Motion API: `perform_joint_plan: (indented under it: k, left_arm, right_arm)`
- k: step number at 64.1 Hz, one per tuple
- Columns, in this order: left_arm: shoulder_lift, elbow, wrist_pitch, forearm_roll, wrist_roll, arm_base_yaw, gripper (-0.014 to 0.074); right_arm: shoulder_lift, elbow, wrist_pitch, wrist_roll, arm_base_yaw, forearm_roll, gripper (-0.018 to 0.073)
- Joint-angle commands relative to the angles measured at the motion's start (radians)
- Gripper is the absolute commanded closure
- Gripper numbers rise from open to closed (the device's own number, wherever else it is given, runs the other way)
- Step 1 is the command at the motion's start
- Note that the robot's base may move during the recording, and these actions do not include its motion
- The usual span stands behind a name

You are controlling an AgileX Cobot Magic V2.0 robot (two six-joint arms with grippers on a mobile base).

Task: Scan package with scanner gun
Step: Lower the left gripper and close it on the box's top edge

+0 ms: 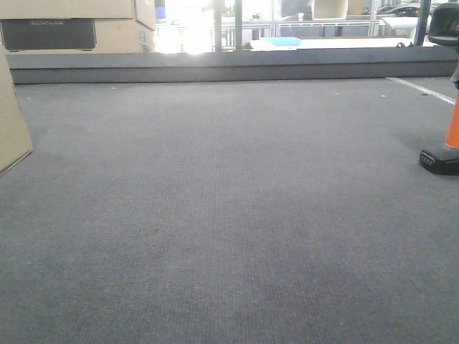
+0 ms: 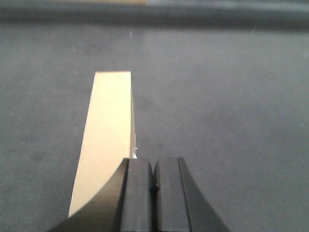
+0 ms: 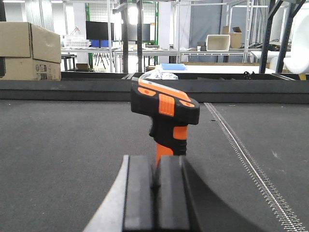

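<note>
The scanner gun (image 3: pixel 165 116) stands upright directly ahead of the right gripper (image 3: pixel 156 166), near but apart. To take it well, I judge the jaws must spread, advance level, and close on the orange handle under the head without toppling it. Right now its pads meet, holding nothing. The package (image 2: pixel 108 130) lies ahead-left of the left gripper (image 2: pixel 153 166), likewise closed and empty, on the grey table (image 1: pixel 229 215).

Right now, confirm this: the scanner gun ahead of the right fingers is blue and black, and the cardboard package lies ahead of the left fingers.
Wrong on colour: the scanner gun is orange and black, as the right wrist view shows. It does sit ahead of the right fingers, and the cardboard package lies ahead of the left fingers.
</note>
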Motion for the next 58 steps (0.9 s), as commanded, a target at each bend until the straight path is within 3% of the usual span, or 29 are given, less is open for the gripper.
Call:
perform_joint_plan:
  k: [1, 21, 32, 49, 53, 58]
  left_arm:
    - [0.103, -0.089, 0.037, 0.003, 0.0, -0.001, 0.0707]
    - [0.283, -0.192, 0.021, 0.025, 0.0, -0.001, 0.0707]
    - [0.369, -0.275, 0.241, 0.019, -0.038, 0.074, 0.0707]
    - [0.436, -0.348, 0.357, 0.013, 0.0, 0.099, 0.0703]
    - [0.442, -0.348, 0.362, 0.019, 0.019, 0.099, 0.0661]
    - [0.446, -0.348, 0.36, 0.019, 0.03, 0.099, 0.0542]
  right_arm:
    - [-0.003, 0.0, -0.015, -0.002, 0.0, -0.007, 0.0728]
    - [-0.003, 0.0, -0.015, -0.002, 0.0, -0.007, 0.0728]
    - [-0.003, 0.0, -0.015, -0.002, 0.0, -0.007, 0.0728]
    - [-0.003, 0.0, -0.015, -0.002, 0.0, -0.007, 0.0728]
    - [-0.003, 0.0, -0.015, -0.002, 0.0, -0.007, 0.0728]
    - [-0.003, 0.0, -0.015, -0.002, 0.0, -0.007, 0.0728]
